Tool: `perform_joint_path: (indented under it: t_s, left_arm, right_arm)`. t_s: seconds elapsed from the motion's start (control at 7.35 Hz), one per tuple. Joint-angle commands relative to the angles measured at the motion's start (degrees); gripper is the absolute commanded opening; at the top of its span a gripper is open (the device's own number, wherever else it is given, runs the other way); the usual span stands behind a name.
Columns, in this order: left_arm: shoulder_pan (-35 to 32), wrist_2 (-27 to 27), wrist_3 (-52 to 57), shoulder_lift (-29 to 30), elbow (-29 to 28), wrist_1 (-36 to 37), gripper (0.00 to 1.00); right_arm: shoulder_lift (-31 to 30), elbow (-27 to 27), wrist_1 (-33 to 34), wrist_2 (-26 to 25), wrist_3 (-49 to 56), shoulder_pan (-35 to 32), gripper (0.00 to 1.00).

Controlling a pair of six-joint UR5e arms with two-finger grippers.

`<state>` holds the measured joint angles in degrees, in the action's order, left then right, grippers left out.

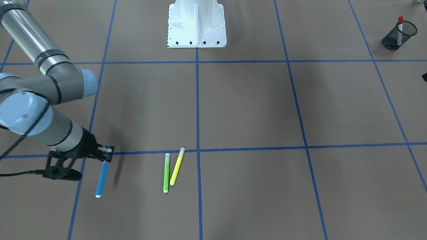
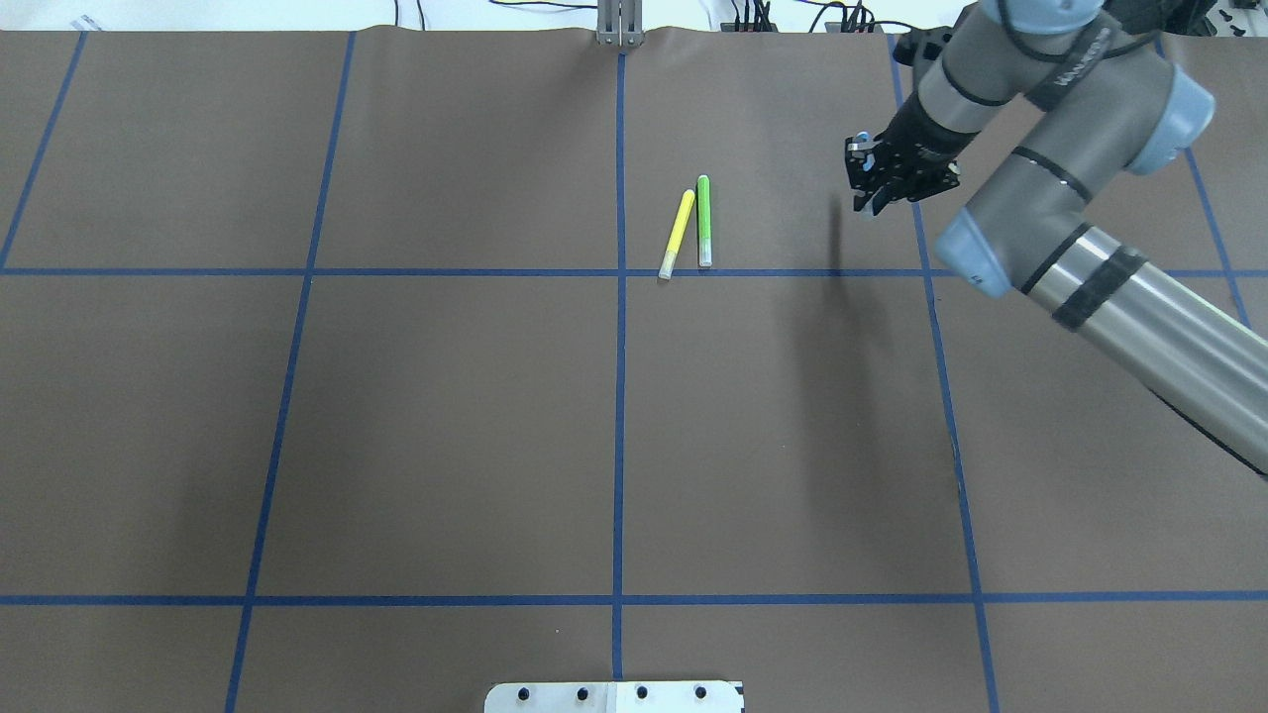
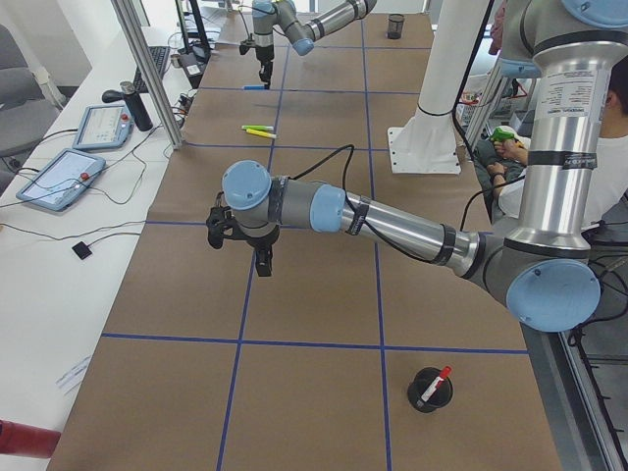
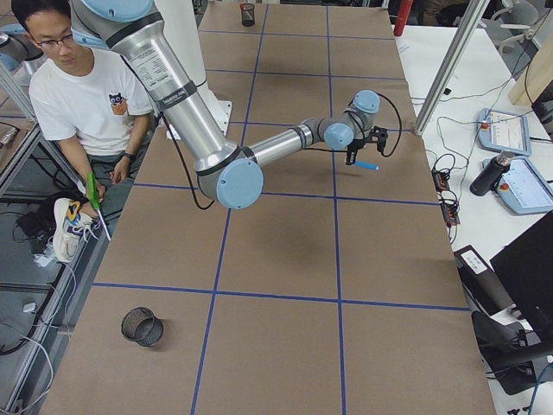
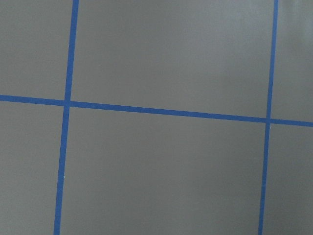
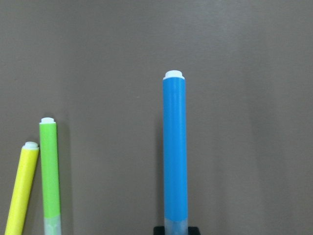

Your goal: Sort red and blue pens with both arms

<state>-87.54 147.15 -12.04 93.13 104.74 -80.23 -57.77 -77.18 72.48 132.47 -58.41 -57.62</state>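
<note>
Blue pen is clamped at its pale cap end in the right arm's fingers, barrel pointing straight away toward the far edge of the surface, green pen well to its left; whether the left fingers are clenched cannot be told.

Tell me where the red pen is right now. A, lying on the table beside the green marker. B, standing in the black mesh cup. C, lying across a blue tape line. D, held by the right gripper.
B: the red pen stands in the black mesh cup, its red cap poking above the rim, while the right gripper holds the blue pen instead.
</note>
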Motion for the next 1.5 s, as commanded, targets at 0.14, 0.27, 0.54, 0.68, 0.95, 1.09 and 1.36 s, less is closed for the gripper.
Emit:
perform_joint_path:
  t_s: [0.14,0.27,0.54,0.68,0.95,1.09,1.36]
  left_arm:
    - [1.48,0.07,0.0,0.39,-0.32,-1.23,1.0]
    - [2.11,0.07,0.0,0.82,-0.32,-1.24,1.0]
    - [3.07,-0.02,-1.22,1.0,-0.24,-1.42,1.0]
    - [3.51,-0.02,-2.54,1.18,-0.32,-2.81,1.0]
    - [4.22,-0.02,-3.52,1.18,-0.32,-3.27,1.0]
    - [4.22,-0.02,-3.52,1.09,-0.32,-3.27,1.0]
    - [4.22,-0.02,-3.78,1.09,-0.32,-3.27,1.0]
  right_arm:
    - [-12.24,-1.83,-0.24,8.58,9.57,-11.25,0.0]
    - [-16.54,-1.4,-0.06,8.85,17.73,-14.68,0.0]
    - [-23.76,-1.74,0.11,10.78,23.34,-20.49,0.0]
    - [-26.75,-2.36,-0.15,10.79,28.04,-23.21,0.0]
    - [-33.25,-2.27,0.11,5.21,44.1,-26.31,0.0]
    - [-36.5,-2.27,0.11,2.21,48.96,-26.84,0.0]
    - [-41.61,-2.1,2.29,-2.89,60.55,-29.2,0.0]
